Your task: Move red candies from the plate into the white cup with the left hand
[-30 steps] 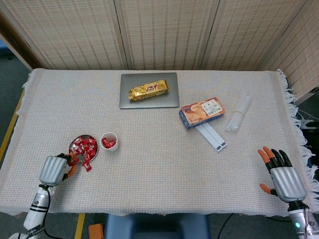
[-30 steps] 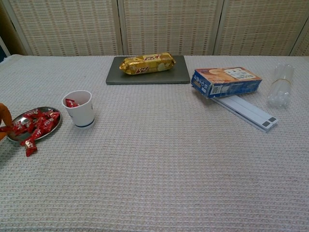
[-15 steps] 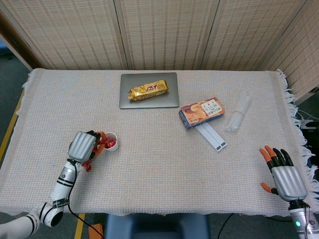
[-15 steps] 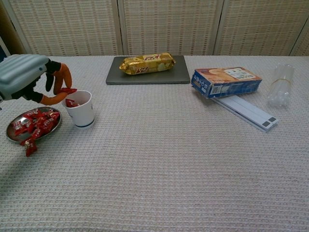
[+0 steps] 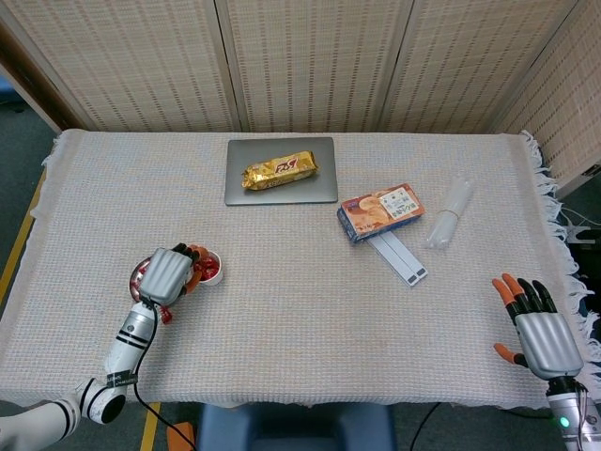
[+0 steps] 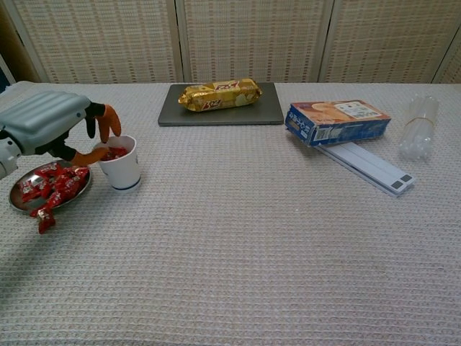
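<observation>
Red candy (image 6: pixel 109 153) has been let go by the left hand (image 6: pixel 50 122) right at the white cup's (image 6: pixel 122 171) mouth, beside the plate (image 6: pixel 21 202), so the drop looks done: the fingertips have parted, while the right hand (image 5: pixel 537 331) idles, fingers spread, holding nothing.

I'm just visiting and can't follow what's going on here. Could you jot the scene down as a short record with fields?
left hand: over the white cup, fingers at its rim
white cup: upright, red candies inside
plate: left of the cup, holds red candies
stray candy: on the cloth beside the plate
right hand: open, near the table's edge, holding nothing
</observation>
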Controlling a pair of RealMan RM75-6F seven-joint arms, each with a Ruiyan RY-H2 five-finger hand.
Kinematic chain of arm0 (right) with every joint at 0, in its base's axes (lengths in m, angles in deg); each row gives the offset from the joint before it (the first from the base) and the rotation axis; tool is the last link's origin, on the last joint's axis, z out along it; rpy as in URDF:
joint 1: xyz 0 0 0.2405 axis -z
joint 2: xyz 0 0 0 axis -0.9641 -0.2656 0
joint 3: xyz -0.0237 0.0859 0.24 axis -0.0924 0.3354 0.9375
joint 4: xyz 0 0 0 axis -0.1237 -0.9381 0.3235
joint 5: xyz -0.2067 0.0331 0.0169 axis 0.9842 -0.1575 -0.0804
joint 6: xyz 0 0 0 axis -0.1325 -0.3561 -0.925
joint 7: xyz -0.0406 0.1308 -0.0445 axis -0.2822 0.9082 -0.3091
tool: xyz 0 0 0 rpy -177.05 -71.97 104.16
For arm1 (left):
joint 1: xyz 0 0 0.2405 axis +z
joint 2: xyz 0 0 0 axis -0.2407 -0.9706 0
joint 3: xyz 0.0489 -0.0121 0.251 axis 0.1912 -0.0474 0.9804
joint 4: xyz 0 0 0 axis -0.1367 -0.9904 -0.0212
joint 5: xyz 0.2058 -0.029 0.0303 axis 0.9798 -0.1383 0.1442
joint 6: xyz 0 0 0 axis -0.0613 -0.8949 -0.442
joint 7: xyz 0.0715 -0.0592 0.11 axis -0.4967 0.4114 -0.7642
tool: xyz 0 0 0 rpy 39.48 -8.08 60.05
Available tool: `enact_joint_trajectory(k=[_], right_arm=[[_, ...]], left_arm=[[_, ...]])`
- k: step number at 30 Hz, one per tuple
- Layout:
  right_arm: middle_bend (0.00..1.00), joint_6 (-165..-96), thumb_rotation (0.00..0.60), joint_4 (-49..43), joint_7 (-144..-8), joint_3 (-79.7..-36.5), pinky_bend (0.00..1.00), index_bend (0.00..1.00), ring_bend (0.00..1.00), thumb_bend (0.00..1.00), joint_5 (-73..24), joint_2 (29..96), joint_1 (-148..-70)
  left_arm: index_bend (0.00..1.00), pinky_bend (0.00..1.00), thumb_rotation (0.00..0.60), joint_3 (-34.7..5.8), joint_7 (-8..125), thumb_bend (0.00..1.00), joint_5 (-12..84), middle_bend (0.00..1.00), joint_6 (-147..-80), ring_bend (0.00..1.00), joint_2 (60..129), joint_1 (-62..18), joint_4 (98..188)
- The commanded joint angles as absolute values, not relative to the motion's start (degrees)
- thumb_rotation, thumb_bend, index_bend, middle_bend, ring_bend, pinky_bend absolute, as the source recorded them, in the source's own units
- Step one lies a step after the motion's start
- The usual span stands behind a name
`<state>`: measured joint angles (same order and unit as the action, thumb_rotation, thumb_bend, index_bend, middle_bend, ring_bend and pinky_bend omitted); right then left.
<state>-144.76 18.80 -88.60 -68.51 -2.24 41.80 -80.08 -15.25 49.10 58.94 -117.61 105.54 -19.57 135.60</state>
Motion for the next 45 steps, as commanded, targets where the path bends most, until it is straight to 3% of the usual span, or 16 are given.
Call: enact_joint_trajectory(k=[1, 7, 12, 16, 20, 31, 45], right_arm=[[0.0, -144.9, 0.6, 18.92, -88.69, -68.55, 0.0, 0.0, 0.0, 0.06, -2.08, 41.82, -80.04], [0.0, -145.2, 0.6, 19.02, -88.51, -68.85, 0.0, 0.0, 0.0, 0.06, -1.44, 41.73, -79.89], [0.0, -145.5, 0.6, 18.97, -87.89, -69.08, 0.0, 0.0, 0.0, 0.06, -0.84, 41.45, -79.73], [0.0, -145.61, 0.6, 18.99, -87.56, -69.29, 0.0, 0.0, 0.0, 0.06, -0.28, 41.33, -79.7], [0.0, -145.38, 0.6, 19.01, -87.69, -69.55, 0.0, 0.0, 0.0, 0.06, 0.2, 41.41, -79.81], [0.0, -145.87, 0.6, 19.11, -87.74, -69.78, 0.0, 0.0, 0.0, 0.06, 0.64, 41.36, -79.48], [0.0, -145.14, 0.6, 19.15, -88.2, -69.48, 0.0, 0.0, 0.0, 0.06, -0.17, 41.47, -79.75]], left_arm=[[0.23, 0.98, 0.6, -14.3, 49.37, 0.39, 59.99, 0.32, -118.91, 0.38, 104.17, -18.94, 137.38], [0.21, 0.98, 0.6, -12.13, 50.94, 0.39, 63.05, 0.3, -124.54, 0.36, 101.97, -16.21, 140.96], [0.34, 1.0, 0.6, -7.32, 54.26, 0.39, 65.77, 0.4, -132.41, 0.5, 101.56, -9.64, 139.44], [0.39, 1.0, 0.6, -3.6, 56.48, 0.39, 65.89, 0.47, -133.59, 0.51, 102.36, -5.49, 136.16], [0.39, 1.0, 0.6, -1.23, 58.16, 0.39, 66.81, 0.48, -133.69, 0.51, 103.81, -3.23, 132.71], [0.3, 1.0, 0.6, -1.97, 57.41, 0.39, 66.47, 0.38, -129.7, 0.39, 107.82, -3.64, 125.38], [0.3, 1.0, 0.6, -3.53, 57.39, 0.39, 66.37, 0.36, -128.46, 0.39, 110.5, -4.46, 120.11]])
